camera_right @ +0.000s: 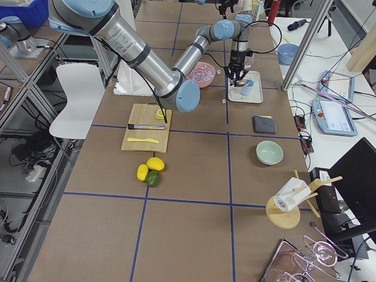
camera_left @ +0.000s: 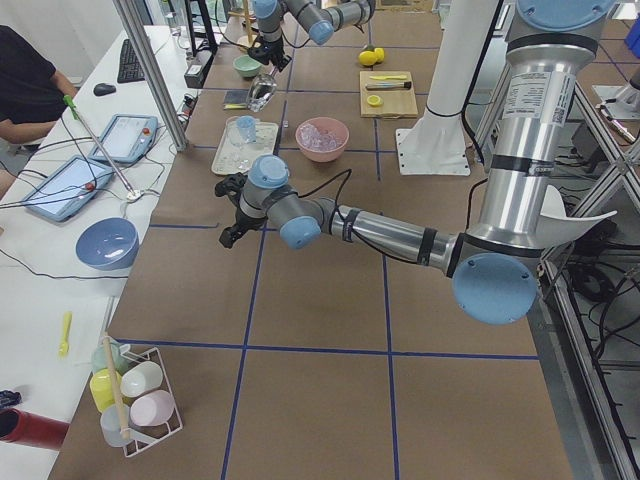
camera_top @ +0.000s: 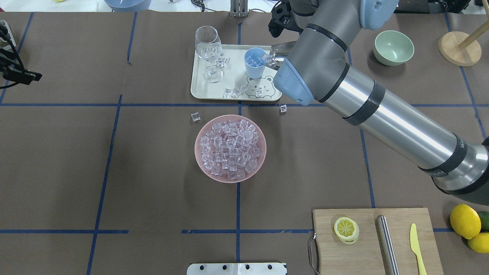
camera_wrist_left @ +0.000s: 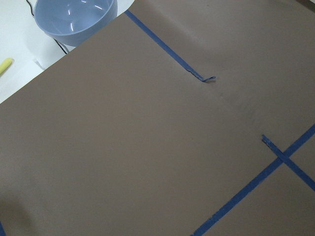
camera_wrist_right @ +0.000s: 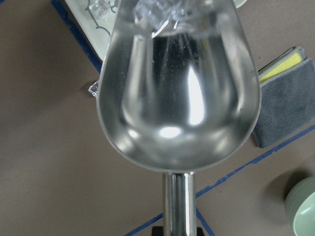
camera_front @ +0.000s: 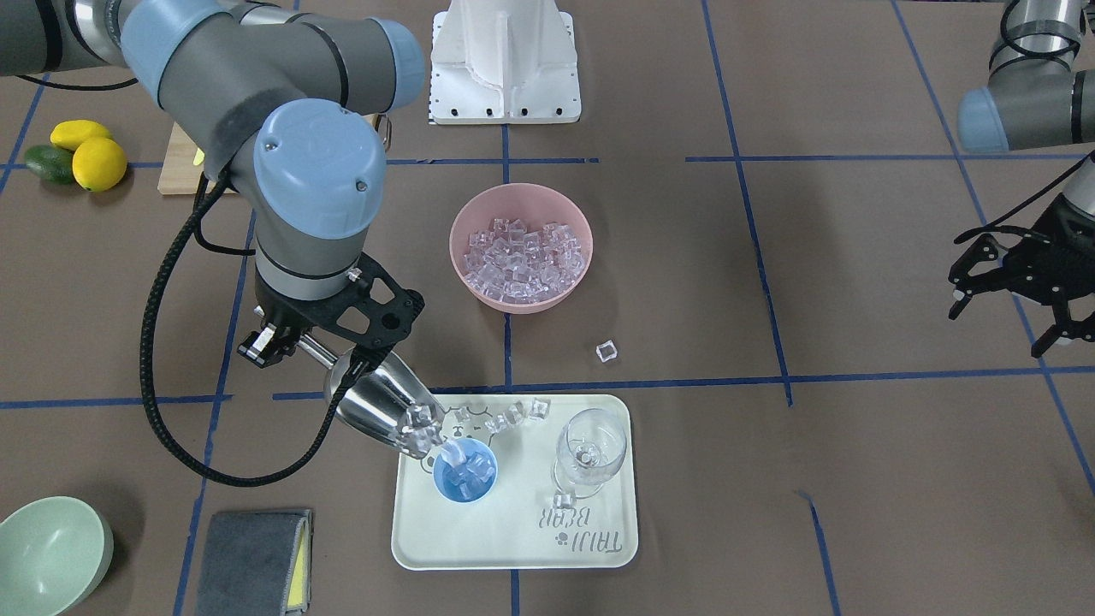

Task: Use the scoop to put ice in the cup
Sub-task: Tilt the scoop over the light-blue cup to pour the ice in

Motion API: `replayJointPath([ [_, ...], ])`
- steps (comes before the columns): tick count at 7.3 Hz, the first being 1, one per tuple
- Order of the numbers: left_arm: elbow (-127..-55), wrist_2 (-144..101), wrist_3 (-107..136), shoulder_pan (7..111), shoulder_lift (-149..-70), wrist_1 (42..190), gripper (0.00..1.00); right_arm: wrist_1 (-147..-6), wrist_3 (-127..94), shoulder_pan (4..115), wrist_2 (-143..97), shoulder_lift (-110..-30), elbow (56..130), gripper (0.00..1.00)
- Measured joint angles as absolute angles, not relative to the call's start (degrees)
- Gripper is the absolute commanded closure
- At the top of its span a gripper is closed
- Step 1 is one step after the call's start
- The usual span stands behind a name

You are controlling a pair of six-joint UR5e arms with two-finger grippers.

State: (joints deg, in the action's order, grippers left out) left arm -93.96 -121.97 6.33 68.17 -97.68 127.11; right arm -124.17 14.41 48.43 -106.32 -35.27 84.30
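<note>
Ice [camera_front: 421,428] crowds the lip of the scoop [camera_front: 381,400], which tilts mouth-down over the cup [camera_front: 464,477] — several cubes lie inside the cup, and a few hang between the scoop's lip and the cup's rim. The right gripper [camera_front: 287,340] is clamped on the scoop's thin rod handle, with the trough pointing away from it toward the tray [camera_front: 513,541]. The cup stands upright on that tray, near the edge closest to the scoop, and a wine glass [camera_front: 590,447] stands upright beside it but apart. Loose cubes lie on the tray close to the cup and by the foot of the glass. One more rests on the worktop [camera_front: 855,479] between the tray and a pink bowl [camera_front: 455,235] heaped with more ice. The left gripper [camera_front: 1005,318] hangs well off to the side above the worktop — its fingers are spread apart, released.
</note>
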Motion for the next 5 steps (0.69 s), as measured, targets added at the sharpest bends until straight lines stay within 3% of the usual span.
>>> replayJointPath([
  [5,-93.97,-122.14,6.35,68.48,-97.65,126.99,0.00,-124.04,15.41,49.37,-105.37,-33.89,83.00,1.00],
])
